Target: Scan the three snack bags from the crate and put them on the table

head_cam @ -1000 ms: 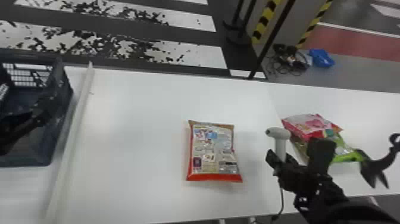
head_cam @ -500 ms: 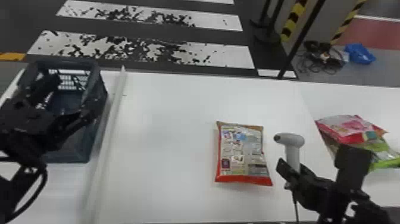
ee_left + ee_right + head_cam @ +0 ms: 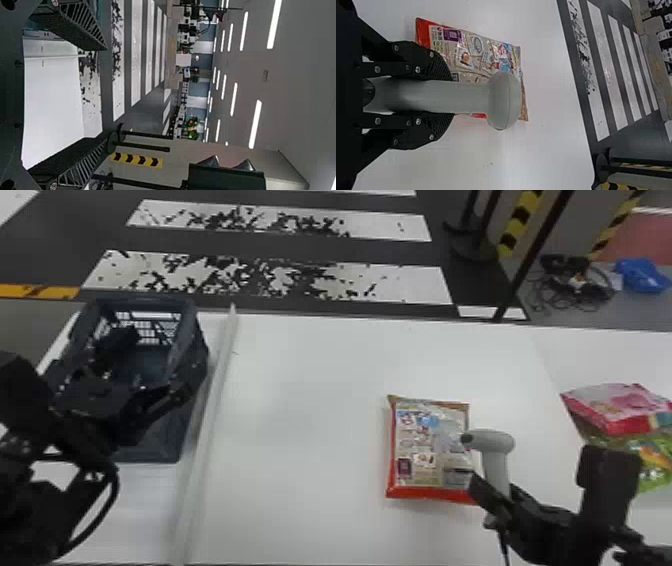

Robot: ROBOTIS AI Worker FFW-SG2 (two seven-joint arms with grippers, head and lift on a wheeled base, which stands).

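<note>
Left gripper (image 3: 159, 361): released, its two black fingers spread wide apart; placed over the crate; whether the tips dip below the rim, cannot tell.
Right gripper (image 3: 494, 493): clenched on the scanner's handle, one finger to each side.
Scanner (image 3: 489, 439): pale, handheld; handle between the right gripper's fingers, rounded head projecting beyond the fingertips; cord (image 3: 503, 546) hanging below.
Crate (image 3: 192, 357): dark blue-grey plastic, lattice wall; beneath the left gripper, on the far left of the right one.
Snack bag, first (image 3: 425, 447): red edges, printed panel up; lying flat on the desk, just to the left of the right gripper, near the scanner's head.
Snack bag, second (image 3: 612, 407): pink and red; on the desk, beyond the right gripper and to its right.
Snack bag, third (image 3: 655, 460): green, shiny; to the right of the right gripper, overlapped by the pink and red one, partly hidden by the right arm.
Desk (image 3: 310, 400): white surface, extending beneath both grippers.
Strip (image 3: 207, 417): long, white, narrow; on the desk to the right of the left gripper, just beside the crate.
Floor (image 3: 320, 249): dark with worn white stripes, beyond both grippers.
Cables (image 3: 575, 282): black tangle, on the floor well beyond the right gripper, near a blue bundle (image 3: 642, 275).
</note>
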